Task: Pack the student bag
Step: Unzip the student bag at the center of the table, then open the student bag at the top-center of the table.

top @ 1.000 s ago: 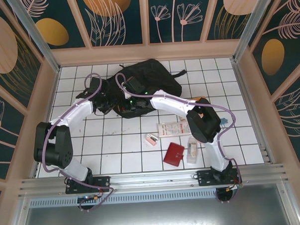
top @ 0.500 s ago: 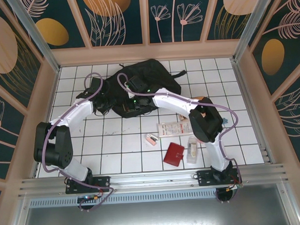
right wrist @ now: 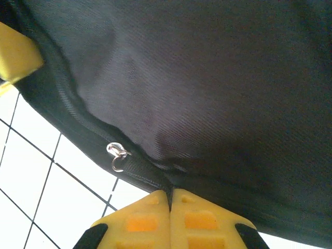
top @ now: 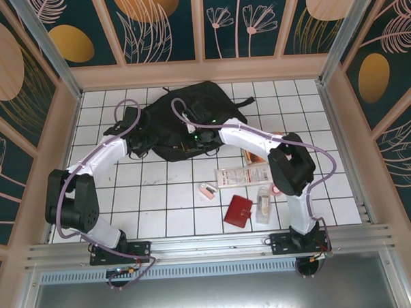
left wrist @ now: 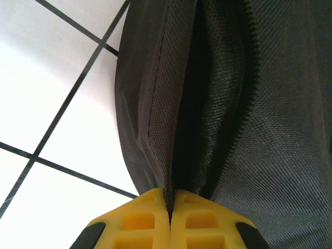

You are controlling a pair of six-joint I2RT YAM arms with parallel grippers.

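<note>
1. Centrally, in the upper middle of the top view, the student bag (top: 213, 99), a large black backpack of soft woven fabric with a rounded outline, lies flat on the white tiled surface (top: 159, 197) with dark grout lines.
2. Up close in the left wrist view, the bag's cloth shows a coarse, grainy weave. It has a stitched seam down one fold and a line of fine black zipper teeth (left wrist: 243, 122) curving beside a dark gap.
3. At the bottom of that view, the left claw (left wrist: 169, 199) has ribbed yellow plastic fingers. They are pressed together and pinch a thin fold of the bag between them.
4. At the bottom edge of the right wrist view, the right claw (right wrist: 170, 194) is built the same way. It is closed too, with the bag's zippered rim caught between its tips.
5. Just left of that grip, a small silver metal zipper ring (right wrist: 117, 155) lies on the black cloth of the rim.
6. In the lower right of the top view, several small things lie apart from the bag:
   - a flat white rectangular packet (top: 237, 176) with red print too small to read
   - a small pink and white item (top: 207, 191)
   - a dark red square wallet-like pouch (top: 238, 210)
   - a clear narrow packet (top: 264, 204) just beside the pouch.
</note>
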